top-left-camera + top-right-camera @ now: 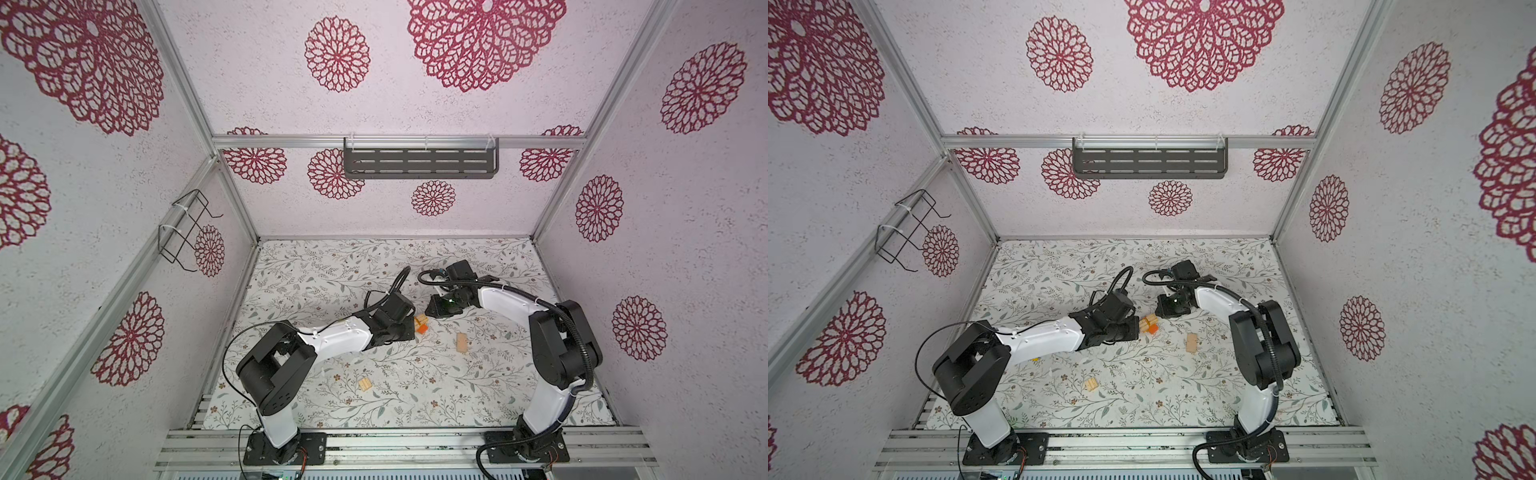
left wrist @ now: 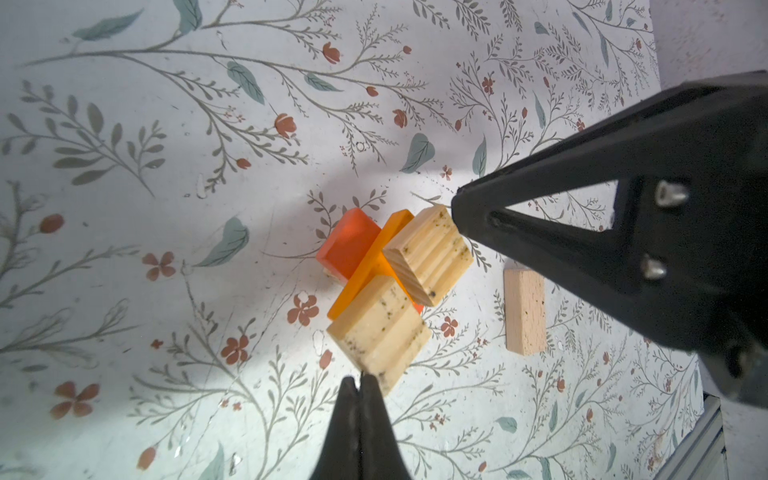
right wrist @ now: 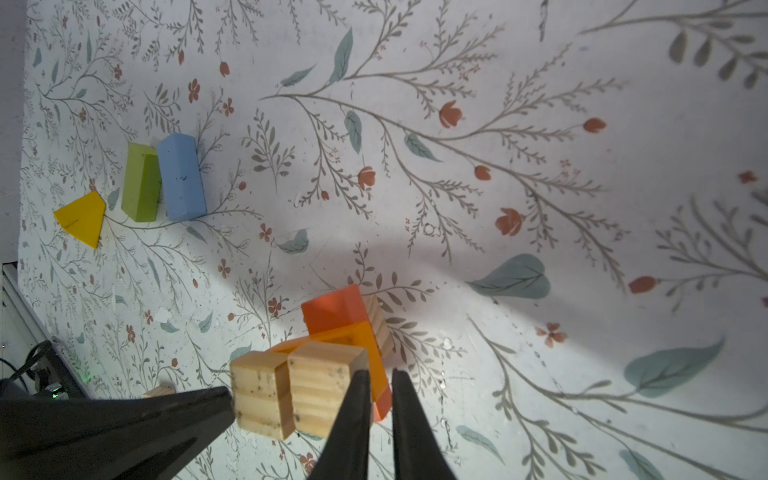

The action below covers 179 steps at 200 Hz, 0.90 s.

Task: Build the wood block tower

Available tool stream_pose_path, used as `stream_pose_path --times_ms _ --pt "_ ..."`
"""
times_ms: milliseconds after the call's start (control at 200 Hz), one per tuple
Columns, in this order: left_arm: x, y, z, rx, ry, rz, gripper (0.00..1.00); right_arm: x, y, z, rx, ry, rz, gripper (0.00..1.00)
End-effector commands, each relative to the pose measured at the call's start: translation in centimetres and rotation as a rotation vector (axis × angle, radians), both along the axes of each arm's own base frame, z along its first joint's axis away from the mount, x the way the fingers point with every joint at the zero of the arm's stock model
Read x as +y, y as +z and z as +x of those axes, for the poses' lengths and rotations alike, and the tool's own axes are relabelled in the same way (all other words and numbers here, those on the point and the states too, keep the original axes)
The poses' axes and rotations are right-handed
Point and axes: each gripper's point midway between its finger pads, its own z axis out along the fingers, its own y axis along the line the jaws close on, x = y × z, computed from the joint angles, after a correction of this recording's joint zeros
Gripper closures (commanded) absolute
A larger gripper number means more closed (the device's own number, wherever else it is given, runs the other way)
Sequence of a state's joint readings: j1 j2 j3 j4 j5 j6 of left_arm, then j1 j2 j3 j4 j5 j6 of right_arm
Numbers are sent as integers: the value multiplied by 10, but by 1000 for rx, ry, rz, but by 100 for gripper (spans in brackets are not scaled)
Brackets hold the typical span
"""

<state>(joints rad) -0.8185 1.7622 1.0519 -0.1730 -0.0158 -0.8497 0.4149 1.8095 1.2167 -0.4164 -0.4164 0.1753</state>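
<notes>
The wood block tower [image 1: 420, 324] [image 1: 1150, 324] stands mid-table between both arms. A red-orange block [image 2: 347, 243] [image 3: 332, 307] lies at its base, and an orange flat piece [image 2: 365, 266] [image 3: 353, 336] crosses over it. Two grooved tan blocks [image 2: 428, 255] [image 2: 378, 328] sit side by side on top. My left gripper [image 2: 359, 380] [image 1: 412, 329] is shut and empty, its tip at one tan block [image 3: 257, 390]. My right gripper [image 3: 378, 374] [image 2: 457, 203] [image 1: 428, 311] is shut and empty, its tip against the opposite tan block [image 3: 324, 386].
Loose wood blocks lie around: a plain tan one [image 1: 461, 343] [image 2: 524, 311] right of the tower, and a grooved tan one [image 1: 365, 384] [image 1: 1091, 384] nearer the front. Green [image 3: 141, 187], blue [image 3: 180, 178] and yellow [image 3: 81, 218] blocks lie together near a table edge.
</notes>
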Motion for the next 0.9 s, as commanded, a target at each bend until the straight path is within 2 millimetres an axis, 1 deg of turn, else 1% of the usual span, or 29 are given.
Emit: stream_pose_path --times_ms 0,200,320,440,600,891 --pt "-4 7 2 -20 6 -6 100 1 -1 -1 -1 21 10 84" --pt "6 14 4 -48 16 26 100 0 -2 -1 -2 18 3 84" --pt "7 18 3 -57 15 27 100 0 -2 -1 -3 16 0 84" --pt "7 16 2 -46 11 24 100 0 -1 0 -6 14 0 84" --pt "3 6 0 -24 7 18 100 0 -2 -1 -5 15 -1 84" --pt "2 4 -1 -19 4 12 100 1 -1 0 -7 16 2 84"
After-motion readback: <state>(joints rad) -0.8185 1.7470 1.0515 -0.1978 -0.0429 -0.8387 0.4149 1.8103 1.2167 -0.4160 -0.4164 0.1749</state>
